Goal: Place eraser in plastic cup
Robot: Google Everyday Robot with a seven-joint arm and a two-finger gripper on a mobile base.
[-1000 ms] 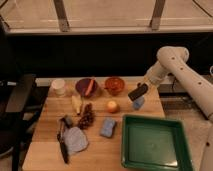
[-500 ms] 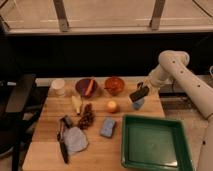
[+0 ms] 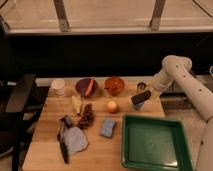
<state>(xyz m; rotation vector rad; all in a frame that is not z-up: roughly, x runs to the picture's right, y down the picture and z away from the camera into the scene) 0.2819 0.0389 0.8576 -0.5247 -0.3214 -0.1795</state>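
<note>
The eraser (image 3: 140,97) is a dark flat block, tilted, at the right edge of the wooden table. Its upper right end is in my gripper (image 3: 146,93), which reaches in from the white arm on the right and is opening. The eraser's lower end sits right over the small light-blue plastic cup (image 3: 139,105), hiding most of the cup. I cannot tell whether the eraser touches the cup's rim.
A small dark metallic cup (image 3: 141,86) stands just behind the gripper. A green tray (image 3: 152,145) lies in front. Also here are a red bowl (image 3: 115,85), a purple bowl (image 3: 86,86), a white cup (image 3: 59,87), an orange fruit (image 3: 112,106), grapes (image 3: 87,116), a blue-grey sponge (image 3: 107,127) and a grey cloth (image 3: 75,140).
The arm has shifted slightly right and down, carrying the eraser a little lower over the plastic cup. Nothing else on the table has moved.
</note>
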